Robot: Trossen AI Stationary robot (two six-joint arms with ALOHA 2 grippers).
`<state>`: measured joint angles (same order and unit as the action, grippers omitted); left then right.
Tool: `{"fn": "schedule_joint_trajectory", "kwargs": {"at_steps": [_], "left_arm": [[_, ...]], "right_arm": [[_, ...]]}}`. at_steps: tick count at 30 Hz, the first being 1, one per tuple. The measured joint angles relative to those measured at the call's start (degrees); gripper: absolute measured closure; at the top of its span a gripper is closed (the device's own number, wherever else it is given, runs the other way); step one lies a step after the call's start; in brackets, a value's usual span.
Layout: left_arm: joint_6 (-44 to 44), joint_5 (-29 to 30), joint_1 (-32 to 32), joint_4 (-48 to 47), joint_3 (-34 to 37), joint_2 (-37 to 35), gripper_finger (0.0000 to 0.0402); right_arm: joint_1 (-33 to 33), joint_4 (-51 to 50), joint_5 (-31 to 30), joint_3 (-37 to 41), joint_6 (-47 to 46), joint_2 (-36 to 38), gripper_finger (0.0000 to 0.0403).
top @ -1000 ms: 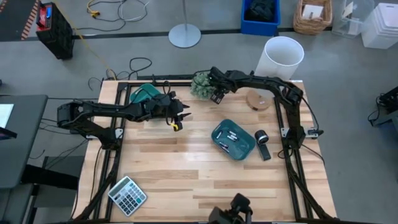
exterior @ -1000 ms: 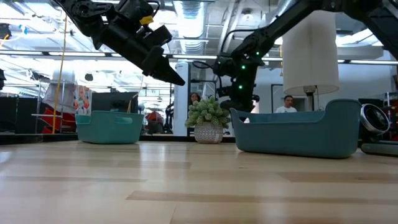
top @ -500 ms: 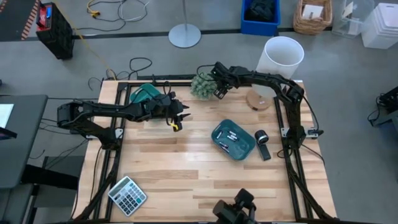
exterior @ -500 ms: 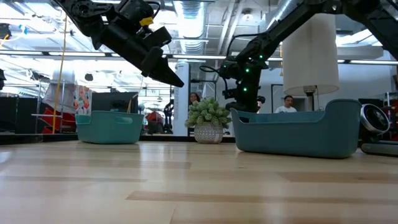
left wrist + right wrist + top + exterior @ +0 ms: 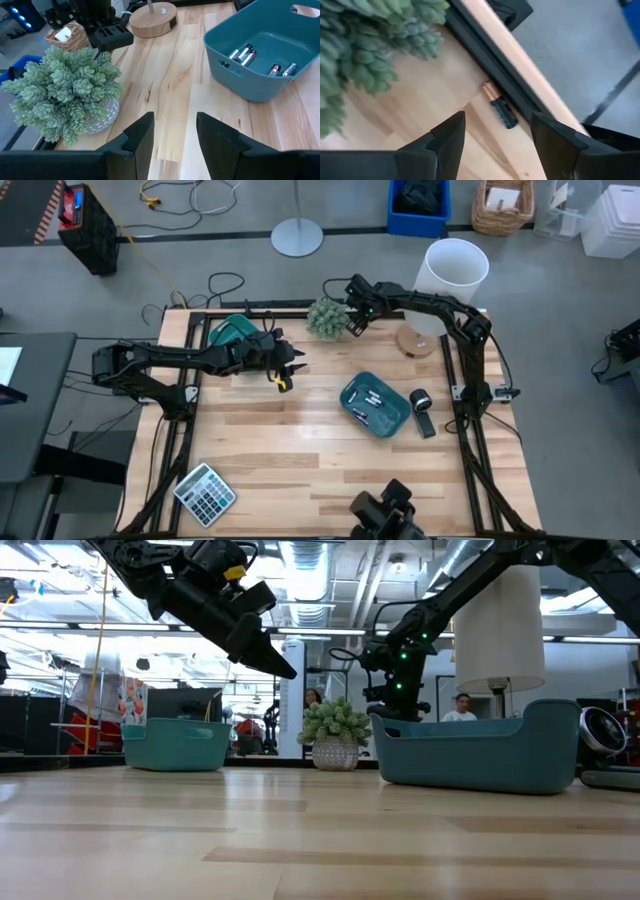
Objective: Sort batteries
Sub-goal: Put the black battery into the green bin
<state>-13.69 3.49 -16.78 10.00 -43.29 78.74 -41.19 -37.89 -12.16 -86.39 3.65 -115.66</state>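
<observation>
We are in the reaching step: our right claw [image 5: 352, 315] hangs at the far edge of the tabletop [image 5: 300, 450], just beside the potted plant [image 5: 326, 318], with its fingers [image 5: 447, 137] spread wide and nothing between them. Its wrist view looks down on one stray battery [image 5: 499, 105], dark with a copper-coloured end, lying on the wood right against the black frame rail [image 5: 492, 65] near the plant's leaves. The other batteries [image 5: 242, 52] already lie in the teal tray [image 5: 375, 405] towards the right of the tabletop; a second teal tray [image 5: 234, 331] sits at the far left corner, partly under our left arm. Our left claw [image 5: 287, 370] waits above the wood near that tray, its fingers [image 5: 140, 137] held partly apart and empty. Next, we judge, the right claw must come down with its fingers straddling the stray cell. The rail leaves little room on that side, so one finger will have to slip in close to the frame, or the cell will need nudging clear first. The plant's leaves may also crowd the approach.
</observation>
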Motion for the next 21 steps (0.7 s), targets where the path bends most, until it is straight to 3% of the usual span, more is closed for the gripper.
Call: {"fn": "schedule_joint_trajectory", "kwargs": {"at_steps": [6, 10, 21], "left_arm": [[0.0, 0.0, 0.0, 0.0, 0.0, 0.0, 0.026], [0.0, 0.0, 0.0, 0.04, 0.0, 0.0, 0.026], [-0.02, -0.07, -0.02, 0.04, -0.02, 0.0, 0.026]], "right_arm": [[-0.94, -0.67, 3.72, 0.02, -0.54, 0.02, 0.0153], [-2.79, -0.75, 9.25, 0.04, -1.05, 0.01, 0.0152], [-3.91, 0.31, 10.82, -0.09, 0.22, -5.48, 0.0152]]}}
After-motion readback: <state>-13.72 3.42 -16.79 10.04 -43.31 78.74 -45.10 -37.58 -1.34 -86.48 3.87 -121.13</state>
